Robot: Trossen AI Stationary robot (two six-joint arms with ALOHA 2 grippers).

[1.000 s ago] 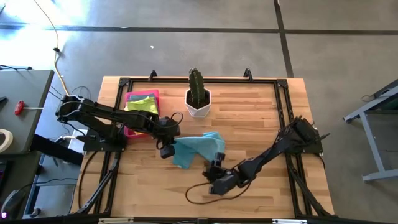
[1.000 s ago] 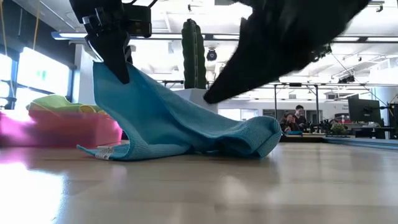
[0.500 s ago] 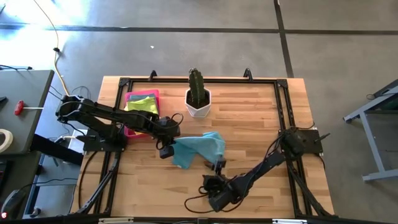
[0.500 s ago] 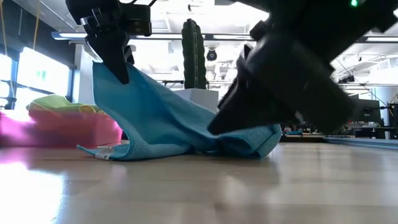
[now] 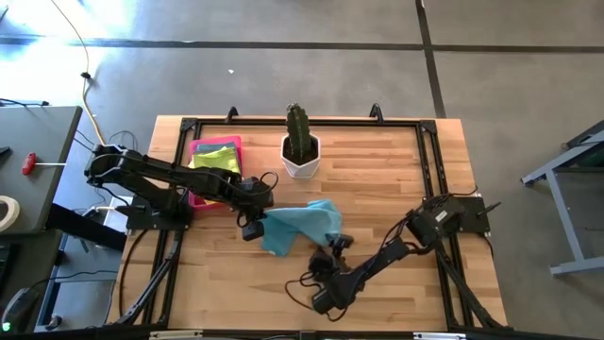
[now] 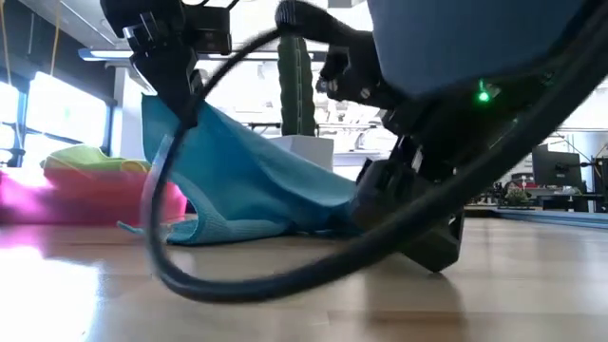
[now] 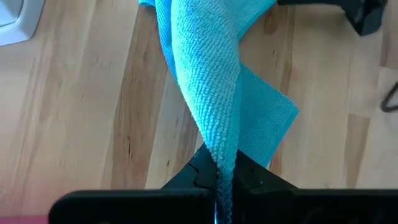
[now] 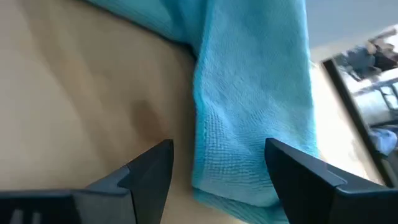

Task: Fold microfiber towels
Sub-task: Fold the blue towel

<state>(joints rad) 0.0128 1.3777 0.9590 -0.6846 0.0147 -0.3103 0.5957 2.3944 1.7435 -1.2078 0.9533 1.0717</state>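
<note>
A light blue microfiber towel [image 5: 302, 223] lies crumpled at the table's middle, one corner raised. My left gripper [image 5: 253, 227] is shut on that raised corner at the towel's left, above the table. My right gripper [image 5: 337, 244] is open and low over the table at the towel's near right edge. In the right wrist view its two fingers [image 8: 155, 168] stand on either side of a hanging fold of the towel [image 8: 255, 93]; I cannot tell whether they touch it. Green and yellow towels [image 5: 217, 156] lie in a pink tray [image 5: 196, 198]. My left gripper pinches a bunched corner of the towel [image 7: 221, 163] between its two fingers, coming from the table's left. The corner is lifted clear. The cloth [image 6: 247, 180] slopes down from it to the right, and its lower part rests on the table.
A cactus in a white pot [image 5: 301, 151] stands just beyond the towel at the table's far middle. The pink tray is at the far left, behind my left arm. A black cable [image 5: 297, 300] loops on the table beside my right wrist. Bare wood lies to the right.
My right arm has drawn in toward the table's near edge and gone down to the table top, folding at the elbow, so its gripper now lies low at the towel's near right edge. My left gripper and the raised corner have kept still.
</note>
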